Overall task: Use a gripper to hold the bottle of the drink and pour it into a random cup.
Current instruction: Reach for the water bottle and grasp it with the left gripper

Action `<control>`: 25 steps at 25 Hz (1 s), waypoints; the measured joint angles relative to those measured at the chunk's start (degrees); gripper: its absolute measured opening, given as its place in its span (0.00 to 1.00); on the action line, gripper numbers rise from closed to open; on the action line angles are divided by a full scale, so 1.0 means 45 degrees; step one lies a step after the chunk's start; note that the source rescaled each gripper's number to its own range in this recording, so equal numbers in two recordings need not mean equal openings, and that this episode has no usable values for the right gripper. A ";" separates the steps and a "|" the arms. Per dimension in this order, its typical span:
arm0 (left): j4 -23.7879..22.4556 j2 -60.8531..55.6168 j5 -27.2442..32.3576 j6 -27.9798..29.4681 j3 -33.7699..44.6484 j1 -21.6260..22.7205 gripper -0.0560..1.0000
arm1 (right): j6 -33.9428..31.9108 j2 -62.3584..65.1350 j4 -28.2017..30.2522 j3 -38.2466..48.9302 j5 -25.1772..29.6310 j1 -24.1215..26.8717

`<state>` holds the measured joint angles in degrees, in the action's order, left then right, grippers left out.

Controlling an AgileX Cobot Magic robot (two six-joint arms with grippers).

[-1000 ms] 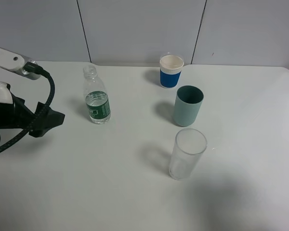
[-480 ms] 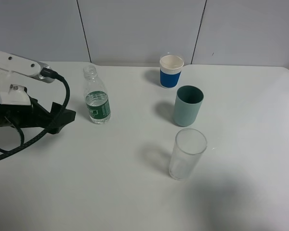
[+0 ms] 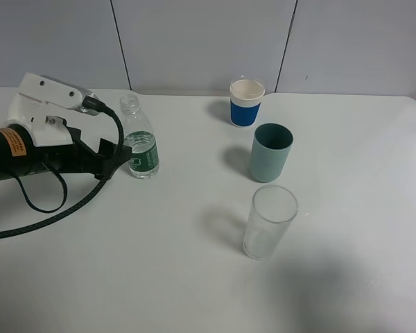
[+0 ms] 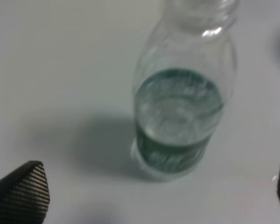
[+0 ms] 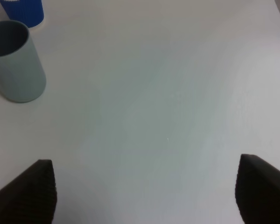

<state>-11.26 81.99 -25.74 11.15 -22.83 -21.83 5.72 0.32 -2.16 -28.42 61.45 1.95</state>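
The reach for the bottle is judged to be the step in hand, and nothing is gripped yet. The bottle (image 3: 140, 144) is seen standing upright and capless on the bench (image 3: 159, 277), toward the back left, partly filled with clear liquid. The left hand (image 3: 118, 155) is held low just beside it with its fingers spread wide. In the left wrist view the bottle is framed ahead of the two fingertips, and no contact can be made out. The grey-teal cup (image 3: 270, 152) is set well apart to the right, between the white cup with the blue band (image 3: 246, 104) behind it and the clear glass (image 3: 269, 222) nearer the camera. The right hand (image 5: 149, 191) is not shown in the high view; by its own camera its fingers are spread over bare bench. For the next move a short advance is called for, so that the bottle's body is taken between the fingers before they are closed. As the neck is open, the bottle would have to be kept upright until the cup is reached.
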 joint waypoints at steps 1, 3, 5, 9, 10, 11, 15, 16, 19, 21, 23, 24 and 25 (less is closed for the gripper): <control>-0.0299 0.0256 -0.0448 0.0211 0.0000 0.0000 1.00 | 0.0000 0.0000 0.0000 0.0000 0.0000 0.0000; -0.0917 0.0741 -0.1236 0.0555 0.0000 0.0000 1.00 | 0.0000 0.0000 0.0000 0.0000 0.0000 0.0000; -0.1241 0.1241 -0.1958 0.0780 -0.0012 0.0012 1.00 | 0.0000 0.0000 0.0000 0.0000 0.0000 0.0000; -0.1359 0.2273 -0.3163 0.0869 -0.0012 0.0012 1.00 | 0.0000 0.0000 0.0000 0.0000 0.0000 0.0000; -0.1359 0.2522 -0.3419 0.0869 -0.0012 0.0012 1.00 | 0.0000 0.0000 0.0000 0.0000 0.0000 0.0000; -0.1359 0.2774 -0.3721 0.0869 -0.0012 0.0012 1.00 | 0.0000 0.0000 0.0000 0.0000 0.0000 0.0000; -0.1407 0.3727 -0.4990 0.0869 -0.0018 0.0282 1.00 | 0.0000 0.0000 0.0000 0.0000 0.0000 0.0000; -0.1407 0.3929 -0.5227 0.0869 -0.0018 0.0356 1.00 | 0.0000 0.0000 0.0000 0.0000 0.0000 0.0000; -0.1446 0.4514 -0.5882 0.0857 -0.0035 0.0492 1.00 | 0.0000 0.0000 0.0000 0.0000 0.0000 0.0000; -0.1446 0.4782 -0.5998 0.0857 -0.0134 0.0518 1.00 | 0.0000 0.0000 0.0000 0.0000 0.0000 0.0000; -0.1517 0.5057 -0.6034 0.0857 -0.0408 0.0518 1.00 | 0.0000 0.0000 0.0000 0.0000 0.0000 0.0000; -0.1594 0.5167 -0.6034 0.0857 -0.0556 0.0518 1.00 | 0.0000 0.0000 0.0000 0.0000 0.0000 0.0000; -0.1721 0.5294 -0.6034 0.0857 -0.0739 0.0518 1.00 | 0.0000 0.0000 0.0000 0.0000 0.0000 0.0000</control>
<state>-19.00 105.81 -52.89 15.00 -26.16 -19.50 5.72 0.32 -2.16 -28.42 61.45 1.95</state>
